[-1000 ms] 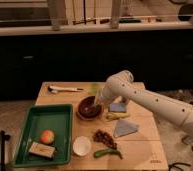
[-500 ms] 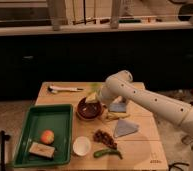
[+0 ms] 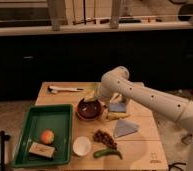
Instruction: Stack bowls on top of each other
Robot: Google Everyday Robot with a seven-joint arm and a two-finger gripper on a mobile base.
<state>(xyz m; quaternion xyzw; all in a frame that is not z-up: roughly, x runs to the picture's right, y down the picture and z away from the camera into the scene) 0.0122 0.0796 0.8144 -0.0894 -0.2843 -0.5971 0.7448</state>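
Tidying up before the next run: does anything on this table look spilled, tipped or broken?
Nothing stands out. The bowls sit upright on the table, the gripper is at their back rim, and nothing looks spilled.

The counter (image 3: 150, 150) is pale tan wood with thin darker seam lines. Near its middle, the bowls (image 3: 90, 109) are a glossy dark reddish-brown. The arm (image 3: 150, 97) is white with a row of small dark dots. Its jaws sit at the bowls' far rim, and their colour is hard to tell.

Along the left edge, the tray (image 3: 60, 112) is bright green and holds an orange-red fruit (image 3: 47, 136) and a tan block (image 3: 41, 149). Toward the near edge are a small white bowl (image 3: 82, 146), a green pepper (image 3: 107, 153) and a brownish-red cluster (image 3: 104, 138). Right of the bowls lie a blue-grey cloth (image 3: 124, 127), a pale blue square (image 3: 117, 106) and a yellow piece (image 3: 116, 116). A white utensil (image 3: 64, 89) lies at the far-left corner.
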